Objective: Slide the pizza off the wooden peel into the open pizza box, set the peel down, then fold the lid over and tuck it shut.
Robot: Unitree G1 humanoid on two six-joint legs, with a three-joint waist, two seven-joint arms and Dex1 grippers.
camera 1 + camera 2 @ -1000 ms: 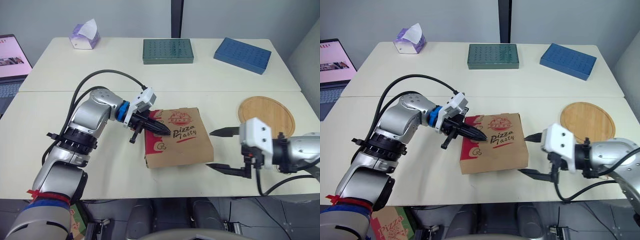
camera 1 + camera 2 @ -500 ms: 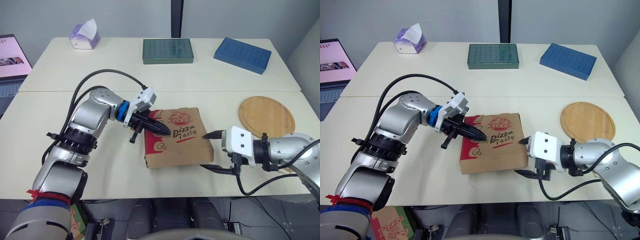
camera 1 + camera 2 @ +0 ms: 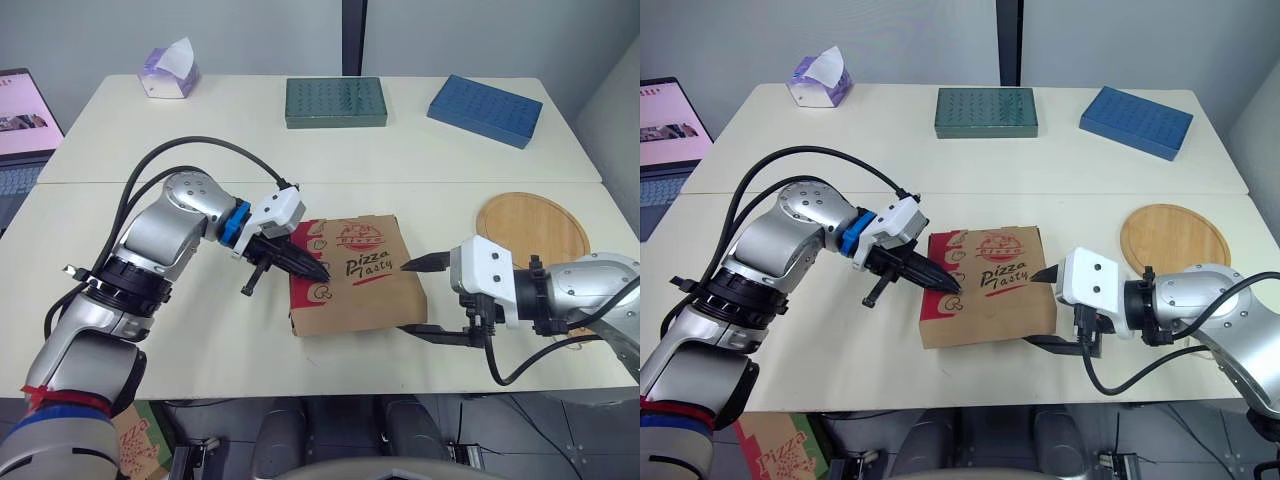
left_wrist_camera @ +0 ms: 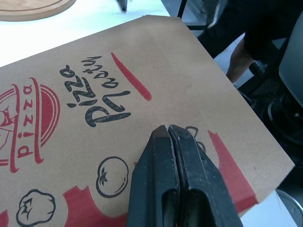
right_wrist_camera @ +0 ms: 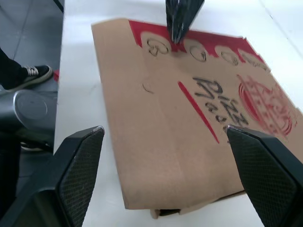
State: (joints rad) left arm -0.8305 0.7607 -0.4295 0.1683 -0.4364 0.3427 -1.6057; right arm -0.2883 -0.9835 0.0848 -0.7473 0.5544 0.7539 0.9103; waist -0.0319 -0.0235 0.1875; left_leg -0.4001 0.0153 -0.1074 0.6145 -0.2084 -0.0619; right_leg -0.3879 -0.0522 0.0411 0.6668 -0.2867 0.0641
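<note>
The table (image 3: 200,330) is carrying the pizza box (image 3: 355,275), which is lying with its lid folded over but not tucked shut. The wooden peel (image 3: 535,232) is resting behind your right gripper (image 3: 402,298), out past its wrist and well apart from the box. That gripper's fingers are standing wide apart with the box's nearest side lying between them, gripping nothing. Your left gripper (image 4: 169,130) is keeping its fingers pressed together, empty, their tips seemingly touching the lid (image 4: 142,71) beside the red border.
</note>
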